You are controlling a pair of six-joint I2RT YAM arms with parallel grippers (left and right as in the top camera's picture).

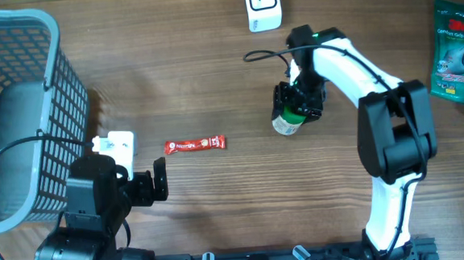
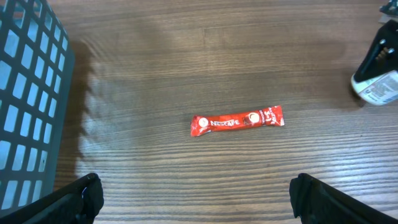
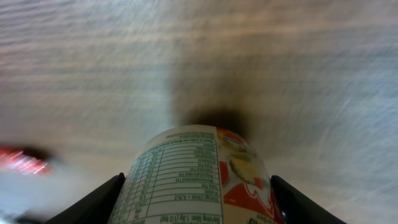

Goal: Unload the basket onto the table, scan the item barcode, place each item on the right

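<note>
Right jaws press against both sides of a small labelled bottle, partly open around it, over the middle of the desk. Left jaws stand wide open and empty near a red coffee sachet. A white scanner sits at the desk's far edge. The barcode is not visible, so the bottle probably needs turning until it faces the scanner squarely, with a firm grip.
</note>
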